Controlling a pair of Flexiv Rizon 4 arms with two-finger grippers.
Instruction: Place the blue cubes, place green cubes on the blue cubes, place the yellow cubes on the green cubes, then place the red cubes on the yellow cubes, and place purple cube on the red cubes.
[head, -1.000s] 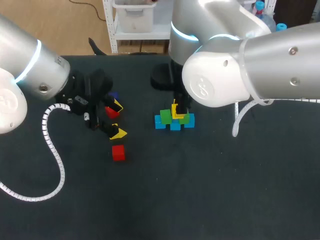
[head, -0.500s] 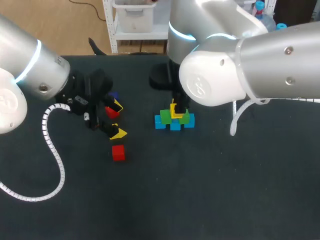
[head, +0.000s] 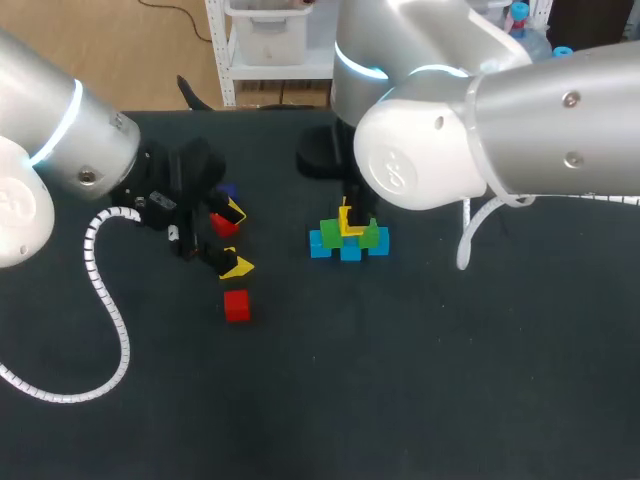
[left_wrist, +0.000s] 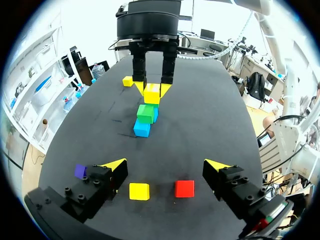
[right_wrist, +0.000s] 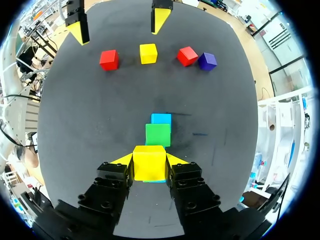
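While the right gripper (right_wrist: 149, 160) has both fingers clamped on the held yellow cube (right_wrist: 149, 169), one on either side, that cube sits over the part-built stack near the middle of the table (head: 420, 380).

Stack, head view: blue cubes (head: 320, 244) in a row on the table, with green cubes (head: 332, 234) on top of them. The held yellow cube is one level higher, between the two greens. Whether it bears on the greens or hangs just above them cannot be told.

Judgement: the yellow layer is the step in hand. The grip is probably kept closed until the cube is seated square.

The left gripper (left_wrist: 166, 166) hovers well apart from the stack, fingers wide apart and gripping nothing. Below and between its fingers lie a loose yellow cube (left_wrist: 139, 191) and a red cube (left_wrist: 184, 188), just beside each other. The purple cube (left_wrist: 80, 171) lies outside one finger. In the right wrist view a second red cube (right_wrist: 187, 55) lies between the loose yellow cube and the purple cube.

Judgement: the left gripper is likely parked over the supply to keep the next pick short.

A further yellow cube (left_wrist: 128, 81) rests on the table beyond the stack. The red and purple layers are not yet begun.
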